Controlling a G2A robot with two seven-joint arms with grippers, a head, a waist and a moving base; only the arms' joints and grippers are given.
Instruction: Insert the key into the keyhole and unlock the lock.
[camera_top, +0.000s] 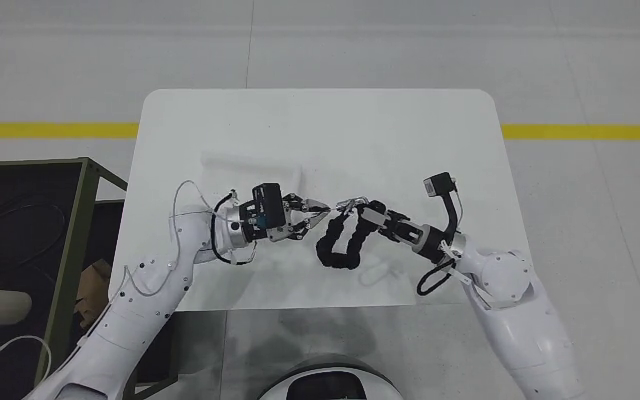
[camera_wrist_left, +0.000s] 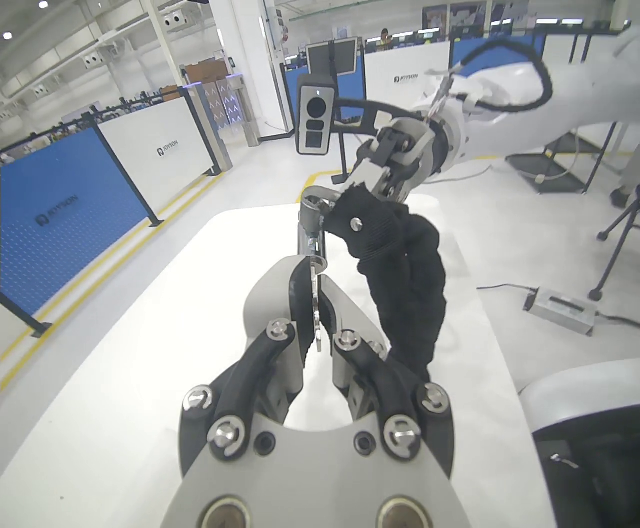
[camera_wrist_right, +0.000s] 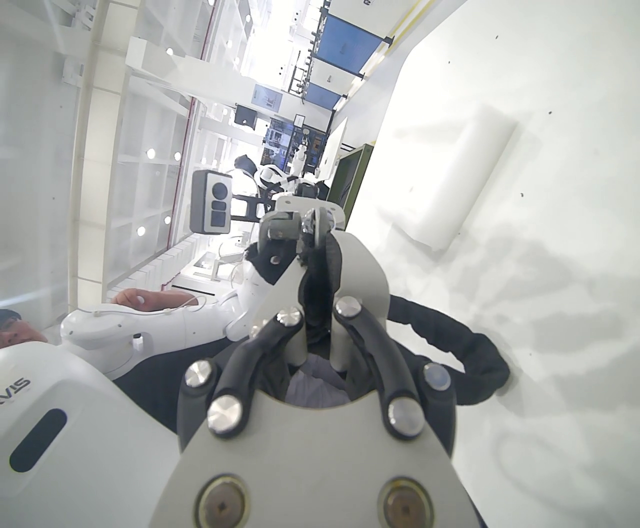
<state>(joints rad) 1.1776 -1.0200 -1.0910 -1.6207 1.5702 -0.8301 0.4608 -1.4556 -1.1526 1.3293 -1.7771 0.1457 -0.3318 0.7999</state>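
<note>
Left hand (camera_wrist_left: 313, 277) clamped on the flat silver key (camera_wrist_left: 315, 305), right hand (camera_wrist_right: 303, 227) clamped on the black-sleeved steel lock (camera_wrist_left: 311, 215): insertion step, I'd say, needing a straight push.

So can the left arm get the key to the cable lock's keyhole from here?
Probably yes: the left pincer holds the key aimed at the metal end of the cable lock, which the right pincer holds up, and nothing stands between them.

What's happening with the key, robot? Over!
Left gripper shut on key. Right gripper shut on lock. Key tip at keyhole, nothing between.
</note>
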